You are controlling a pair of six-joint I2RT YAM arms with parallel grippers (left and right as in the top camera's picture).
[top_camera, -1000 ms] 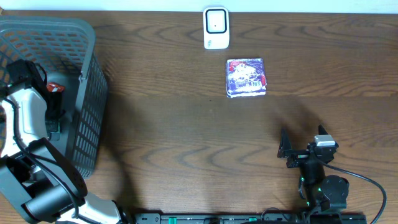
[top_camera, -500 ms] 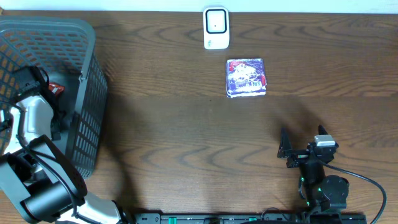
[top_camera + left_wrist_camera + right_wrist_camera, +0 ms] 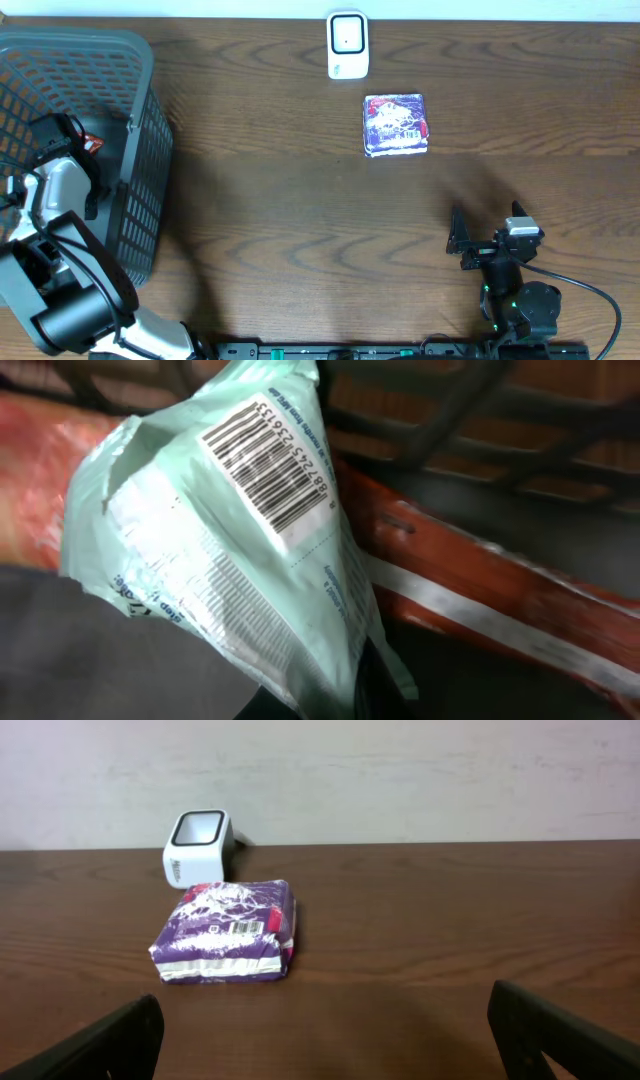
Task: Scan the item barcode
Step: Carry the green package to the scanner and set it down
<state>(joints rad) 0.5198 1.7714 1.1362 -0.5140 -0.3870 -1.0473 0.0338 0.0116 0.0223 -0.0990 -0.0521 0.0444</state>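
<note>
Pinched shut in the left gripper on the low end of the green packet, down inside the basket. Stretches away from the grip, with the barcode at the far end. Lies far left of the scanner, so needs lifting out and across. Spread wide and empty at the right gripper, well apart.

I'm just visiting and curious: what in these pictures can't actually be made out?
- Overhead: what lies in the basket, screened by its mesh wall and the left arm.
- Left wrist: the green packet's small print, blurred; the red item behind, partly covered by it.
- Right wrist: the purple packet's barcode, too small to read.
</note>
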